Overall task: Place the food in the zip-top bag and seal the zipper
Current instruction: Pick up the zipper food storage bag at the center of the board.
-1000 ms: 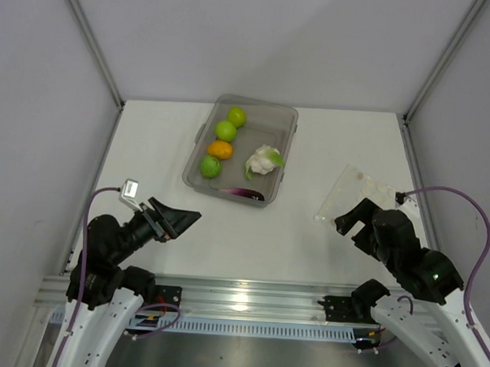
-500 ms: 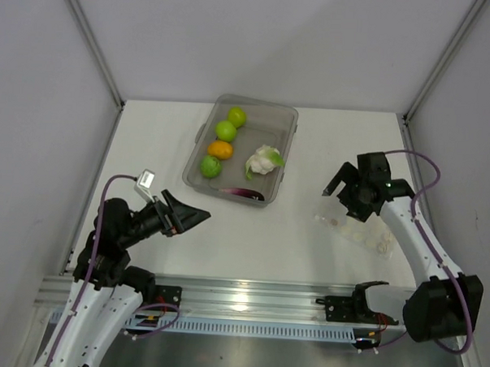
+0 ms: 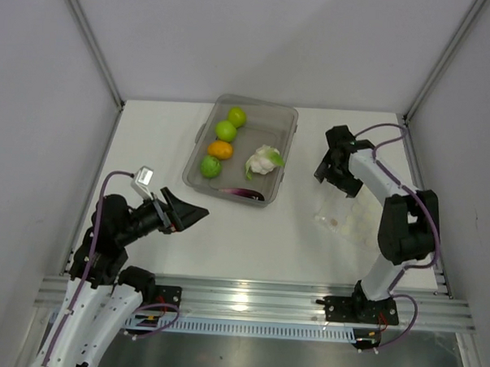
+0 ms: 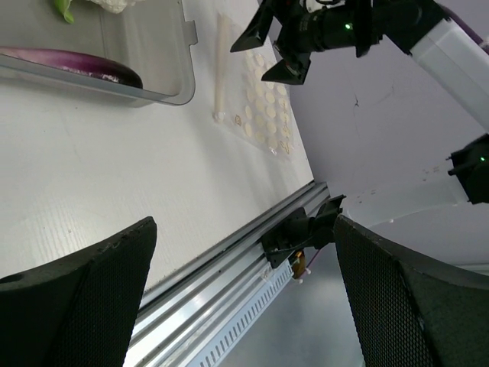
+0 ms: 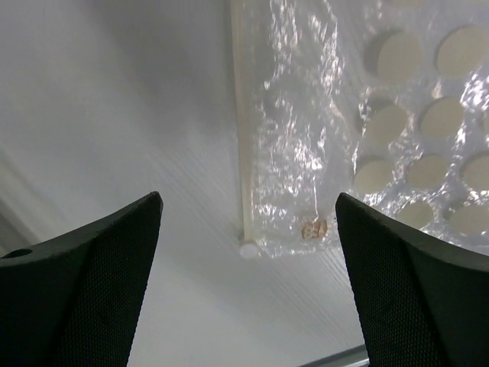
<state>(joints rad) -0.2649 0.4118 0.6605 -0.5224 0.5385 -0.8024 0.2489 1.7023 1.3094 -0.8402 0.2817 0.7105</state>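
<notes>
**Zipper edge to be gripped**

The right gripper (image 5: 244,306) is held wide open and empty above the bag (image 5: 306,153), which is laid flat beside the tray (image 3: 261,103). The zipper (image 5: 238,115) should be pinched squarely (film slips). The left gripper (image 4: 244,298) is likewise open; the food (image 3: 220,149) is seen in the tray.

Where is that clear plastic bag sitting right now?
In the top view, the zip-top bag lies flat on the right side of the table, just right of the grey tray, beneath the open right gripper.
</notes>
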